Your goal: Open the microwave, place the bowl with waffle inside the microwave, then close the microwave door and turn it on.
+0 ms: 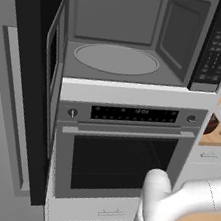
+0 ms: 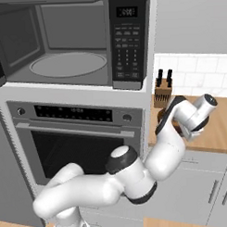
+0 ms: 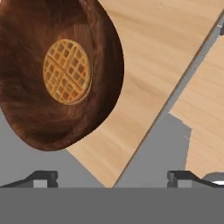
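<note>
Round reddish-brown bowl point(image 3: 57, 74) with thick wood-look walls, golden waffle point(image 3: 67, 71) inside (little squares), gripper point(image 3: 112, 178) fingers spread wide, holding nothing.

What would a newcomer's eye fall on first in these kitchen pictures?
The microwave stands wide open above the oven, its turntable bare. Close under the hand camera, a brown bowl holds a round waffle, and the open gripper hovers by it.
</note>
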